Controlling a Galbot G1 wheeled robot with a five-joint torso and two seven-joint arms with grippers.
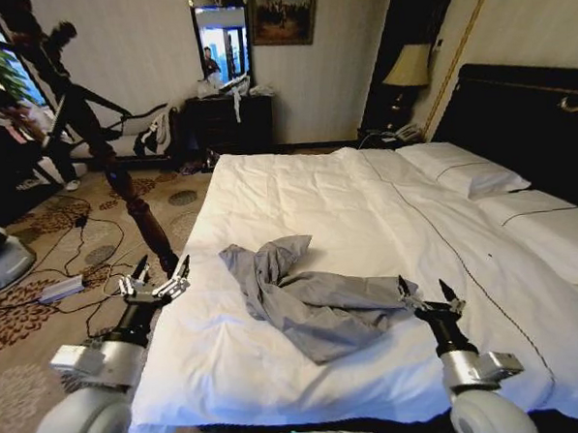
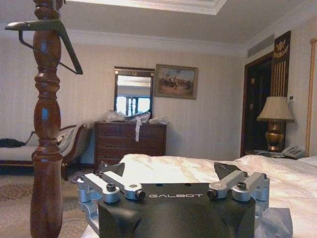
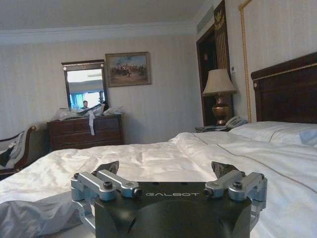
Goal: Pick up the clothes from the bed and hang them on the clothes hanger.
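Hovering with fingers apart, the right gripper [image 1: 427, 292] sits just beside the crumpled grey-blue thin shirt [image 1: 313, 298]; soft, light fabric, best pinched at that nearest fold; left gripper [image 1: 154, 275] spread, moving.

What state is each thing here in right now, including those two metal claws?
Light grey-blue long-sleeved shirt: crumpled on the bed, not held.
White-duveted double bed: made, pillows in place.
Slim dark clothes hanger: bare, hanging on the wooden stand.
Left gripper: jaws open, beside the bed's edge.
Right gripper: jaws open, at the shirt's edge.
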